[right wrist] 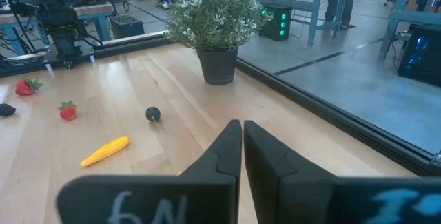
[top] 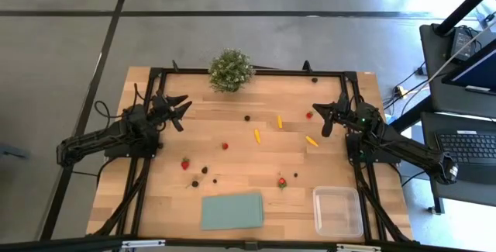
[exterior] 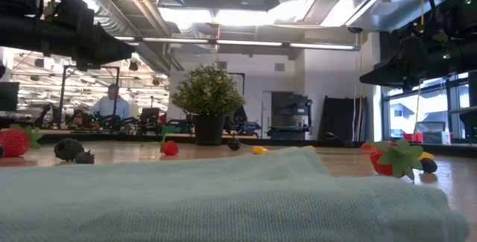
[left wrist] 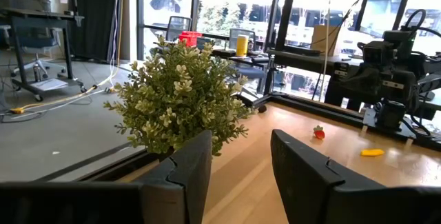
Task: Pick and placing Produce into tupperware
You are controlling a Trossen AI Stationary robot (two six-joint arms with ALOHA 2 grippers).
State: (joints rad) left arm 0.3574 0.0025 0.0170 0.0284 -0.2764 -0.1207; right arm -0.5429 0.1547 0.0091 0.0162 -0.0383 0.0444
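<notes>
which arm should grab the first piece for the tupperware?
Probably right. The right gripper hovers beside a strawberry, on the same side as the empty tupperware. The left gripper hangs farther away.

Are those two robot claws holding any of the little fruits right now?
No, neither holds anything. The left gripper is open and empty; the right gripper is shut on nothing. The produce lies on the table.

Table [top: 232,128]: pale wood, black frame. Plant [top: 231,70]: green, dark pot. Beside the right claw [top: 325,118]: red strawberry [top: 309,115], yellow pieces [top: 311,140]. Nearer the left claw [top: 177,111]: red strawberry [top: 185,163], dark berries [top: 204,170]. Sheet [top: 232,210]: pale green. Tupperware [top: 338,211]: clear.
</notes>
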